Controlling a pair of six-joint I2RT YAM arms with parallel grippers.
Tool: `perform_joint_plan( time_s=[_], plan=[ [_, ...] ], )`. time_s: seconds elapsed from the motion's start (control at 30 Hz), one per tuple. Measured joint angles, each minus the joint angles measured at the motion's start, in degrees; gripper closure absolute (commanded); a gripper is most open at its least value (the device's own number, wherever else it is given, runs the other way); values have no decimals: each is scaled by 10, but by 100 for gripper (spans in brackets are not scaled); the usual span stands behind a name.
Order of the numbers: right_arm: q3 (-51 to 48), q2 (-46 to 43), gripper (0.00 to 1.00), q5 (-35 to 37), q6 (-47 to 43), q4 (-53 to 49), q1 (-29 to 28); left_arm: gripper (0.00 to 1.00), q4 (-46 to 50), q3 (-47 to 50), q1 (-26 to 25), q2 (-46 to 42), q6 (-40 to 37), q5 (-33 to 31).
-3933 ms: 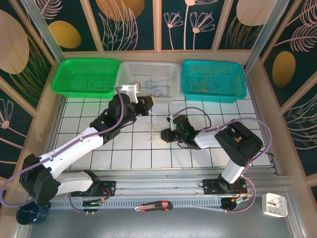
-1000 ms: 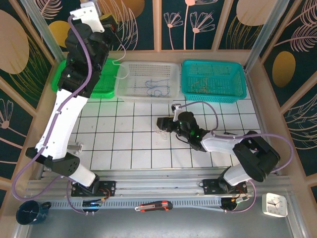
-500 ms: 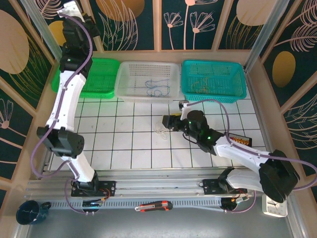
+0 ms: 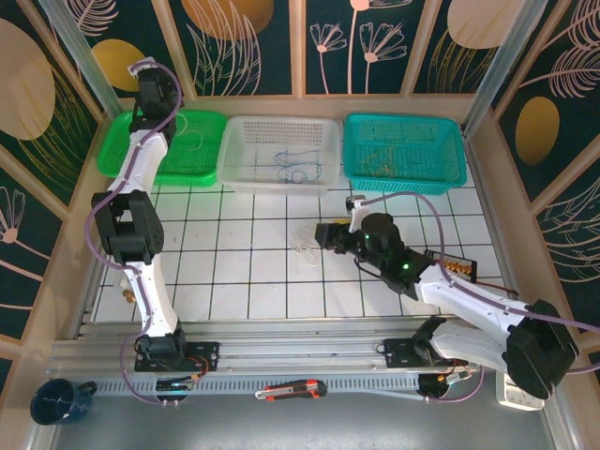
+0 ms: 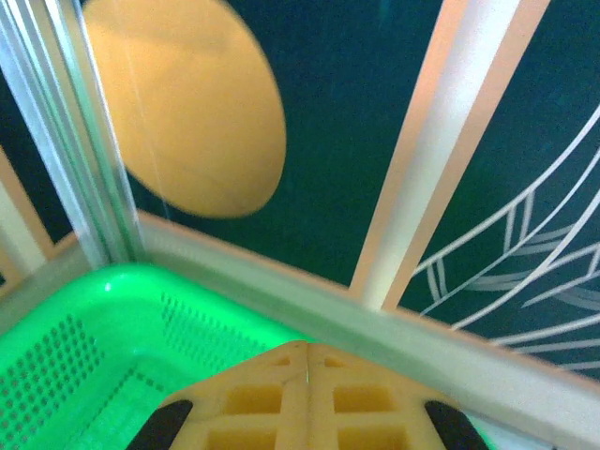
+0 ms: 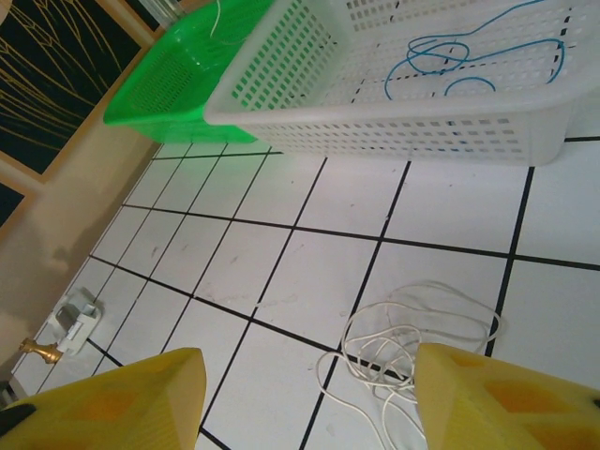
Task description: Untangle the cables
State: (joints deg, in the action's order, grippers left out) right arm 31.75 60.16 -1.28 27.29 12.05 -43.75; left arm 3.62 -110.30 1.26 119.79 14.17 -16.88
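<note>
A white cable tangle (image 4: 305, 246) (image 6: 412, 347) lies on the tiled table. My right gripper (image 4: 322, 234) (image 6: 309, 403) is just right of it, open, with nothing between its yellow fingers; the tangle lies by the right finger (image 6: 506, 398). My left gripper (image 4: 152, 94) (image 5: 307, 349) is stretched over the far rim of the green basket (image 4: 117, 150) (image 5: 66, 366) (image 6: 150, 103). Its jaws are pressed together with a pale sliver in the seam. A thin white cable (image 4: 194, 141) (image 6: 216, 17) hangs into that basket. Blue cables (image 4: 298, 169) (image 6: 441, 61) lie in the white basket (image 4: 230, 155) (image 6: 394, 122).
A teal basket (image 4: 450, 178) at the back right holds olive cables (image 4: 384, 167). Patterned walls and posts close the back and sides. A box cutter (image 4: 291, 389), a mug (image 4: 56, 401) and a small white clock (image 4: 518, 387) sit by the near rail.
My left arm has swung back and left to the far rim of the green basket, carrying the white cable. The right arm has lifted its gripper beside the tangle and opened it wider.
</note>
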Motion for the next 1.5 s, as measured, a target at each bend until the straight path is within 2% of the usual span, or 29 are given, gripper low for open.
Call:
perform_joint_plan(
  time_s=[0.03,0.07,0.13,0.2,0.47,0.6,0.77,1.1,1.17,1.3,1.43,1.5],
  plan=[
    [0,0,38,1,0,-2,1,35,-1,8,0,0,3,3],
    [0,0,38,2,0,-4,2,22,-2,14,0,0,5,7],
    [-1,1,38,3,0,-5,4,8,-2,19,-1,0,11,19],
    [-1,7,38,4,-2,-5,6,1,-2,19,-1,-2,17,37],
    [-1,57,39,3,-4,-5,12,1,45,-11,-1,-38,59,137],
    [-2,83,41,-1,-4,-1,18,1,43,31,-5,-100,99,204],
    [-7,123,45,-11,-4,11,25,1,29,177,-41,-220,132,250],
    [-16,200,52,-51,-3,46,33,1,-44,557,-181,-454,212,293],
    [-16,221,56,-62,-1,61,33,1,-55,606,-206,-476,227,289],
    [-16,275,79,-91,6,97,33,1,-75,656,-255,-480,245,285],
    [-9,331,100,-124,20,139,29,1,-94,683,-283,-463,254,284],
    [1,348,100,-136,29,156,24,1,-97,685,-290,-450,254,283]
  ],
)
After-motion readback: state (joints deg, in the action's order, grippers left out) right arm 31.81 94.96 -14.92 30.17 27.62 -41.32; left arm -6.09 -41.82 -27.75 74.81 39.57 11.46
